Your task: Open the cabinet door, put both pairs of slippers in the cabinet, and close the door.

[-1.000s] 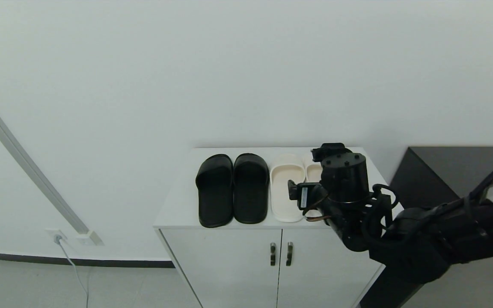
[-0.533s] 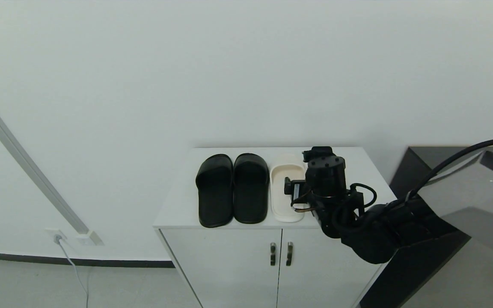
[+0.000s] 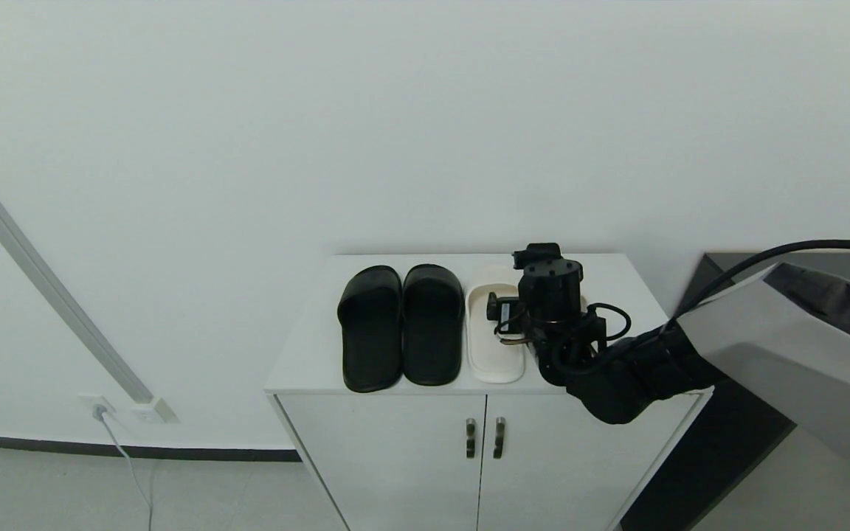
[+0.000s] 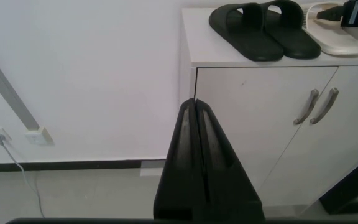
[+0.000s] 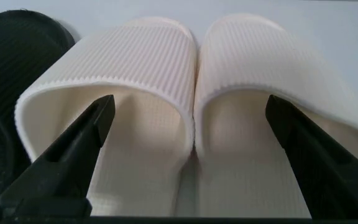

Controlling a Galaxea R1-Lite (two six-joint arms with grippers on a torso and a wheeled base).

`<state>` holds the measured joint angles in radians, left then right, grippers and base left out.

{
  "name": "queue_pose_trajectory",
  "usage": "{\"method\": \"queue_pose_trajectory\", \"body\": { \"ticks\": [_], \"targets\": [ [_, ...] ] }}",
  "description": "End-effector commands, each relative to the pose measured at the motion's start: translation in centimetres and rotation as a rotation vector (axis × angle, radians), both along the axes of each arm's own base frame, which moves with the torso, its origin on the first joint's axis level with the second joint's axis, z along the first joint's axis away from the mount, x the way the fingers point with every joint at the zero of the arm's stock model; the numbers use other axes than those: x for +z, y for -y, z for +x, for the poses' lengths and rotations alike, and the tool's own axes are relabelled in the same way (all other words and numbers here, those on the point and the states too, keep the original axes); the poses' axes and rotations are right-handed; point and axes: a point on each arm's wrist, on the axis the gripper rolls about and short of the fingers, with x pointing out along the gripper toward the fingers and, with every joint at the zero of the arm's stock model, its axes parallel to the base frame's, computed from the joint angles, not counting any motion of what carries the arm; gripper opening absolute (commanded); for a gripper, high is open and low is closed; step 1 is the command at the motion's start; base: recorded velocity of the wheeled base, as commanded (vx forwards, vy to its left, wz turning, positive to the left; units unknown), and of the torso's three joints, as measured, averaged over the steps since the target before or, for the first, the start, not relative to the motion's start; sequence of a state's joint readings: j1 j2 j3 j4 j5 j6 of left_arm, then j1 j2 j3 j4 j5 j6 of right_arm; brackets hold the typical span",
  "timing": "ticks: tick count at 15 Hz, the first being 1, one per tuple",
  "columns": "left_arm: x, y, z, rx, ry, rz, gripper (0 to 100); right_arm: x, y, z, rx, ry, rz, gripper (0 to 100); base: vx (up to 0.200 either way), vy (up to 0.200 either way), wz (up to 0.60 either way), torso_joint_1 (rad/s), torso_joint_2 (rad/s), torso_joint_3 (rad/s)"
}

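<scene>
Two black slippers (image 3: 401, 324) and two cream slippers (image 3: 495, 332) lie side by side on top of the white cabinet (image 3: 307, 354). Both cabinet doors are shut, their handles (image 3: 484, 437) meeting in the middle. My right gripper (image 3: 537, 258) hangs over the right-hand cream slipper and hides most of it. In the right wrist view this gripper (image 5: 191, 162) is open, its fingers (image 5: 73, 155) straddling the two cream slippers (image 5: 191, 74) just behind their straps. My left gripper (image 4: 195, 102) is shut and holds nothing, low down and to the left of the cabinet (image 4: 253, 81).
A dark unit (image 3: 720, 273) stands right of the cabinet, partly behind my right arm. A slanted wall duct (image 3: 41, 284) leads down to a socket with a cable (image 3: 100, 409) on the left. Bare floor lies left of the cabinet.
My right arm has stretched forward and a little to the left over the cabinet top, bringing the gripper onto the cream slippers. The slippers and doors have not moved.
</scene>
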<state>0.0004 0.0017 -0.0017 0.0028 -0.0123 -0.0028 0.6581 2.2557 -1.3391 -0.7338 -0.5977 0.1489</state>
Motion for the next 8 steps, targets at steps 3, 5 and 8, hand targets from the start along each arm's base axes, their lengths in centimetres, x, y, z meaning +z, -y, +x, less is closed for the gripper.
{"method": "queue_pose_trajectory", "body": {
  "ticks": [3, 5, 8],
  "targets": [
    [0.0, 0.0, 0.0, 0.001, 0.0, 0.0, 0, -0.6, -0.1, 2.0, -0.014, 0.019, -0.009, 100, 0.0, 0.0, 0.0, 0.0, 0.0, 0.0],
    [0.0, 0.0, 0.0, 0.001, 0.0, 0.0, 0, -0.5, 0.0, 2.6, -0.021, 0.03, -0.006, 100, 0.0, 0.0, 0.0, 0.0, 0.0, 0.0],
    [0.0, 0.0, 0.0, 0.001, 0.0, 0.0, 0, -0.7, 0.1, 2.9, -0.017, 0.029, -0.004, 0, 0.0, 0.0, 0.0, 0.0, 0.0, 0.0]
  ]
}}
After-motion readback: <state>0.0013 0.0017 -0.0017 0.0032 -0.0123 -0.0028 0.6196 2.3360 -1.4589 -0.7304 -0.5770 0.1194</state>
